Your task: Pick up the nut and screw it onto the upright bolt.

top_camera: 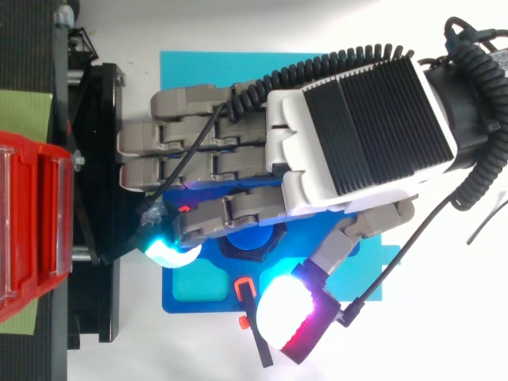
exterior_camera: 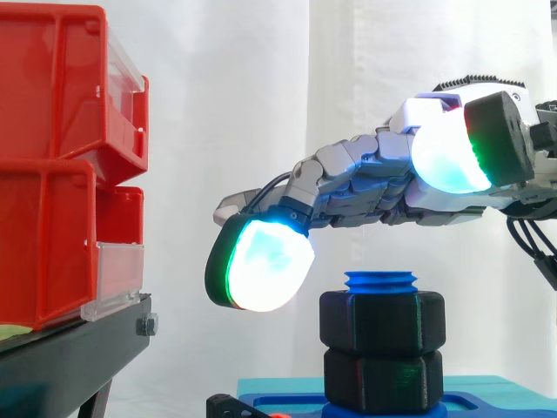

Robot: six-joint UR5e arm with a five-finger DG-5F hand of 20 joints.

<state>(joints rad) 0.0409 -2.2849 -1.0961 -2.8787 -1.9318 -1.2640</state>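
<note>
A blue upright bolt (exterior_camera: 381, 280) stands on a blue base (exterior_camera: 487, 402), its threaded top showing above two black nuts. The upper nut (exterior_camera: 381, 322) sits on the lower nut (exterior_camera: 381, 379). My hand (exterior_camera: 365, 187) hovers just above the bolt, reaching left with its fingers stretched out and relaxed, open and holding nothing. One glowing fingertip (exterior_camera: 259, 266) hangs left of the bolt top, clear of it. In the top view the hand (top_camera: 357, 135) covers most of the base, and the bolt (top_camera: 252, 236) peeks out beneath a finger.
Red bins (exterior_camera: 61, 165) are stacked on a black stand (exterior_camera: 70, 357) at the left, close to the fingertips. A teal mat (top_camera: 190, 71) lies under the blue base. A thin black tool with orange-red parts (top_camera: 255, 333) lies at the base's near edge.
</note>
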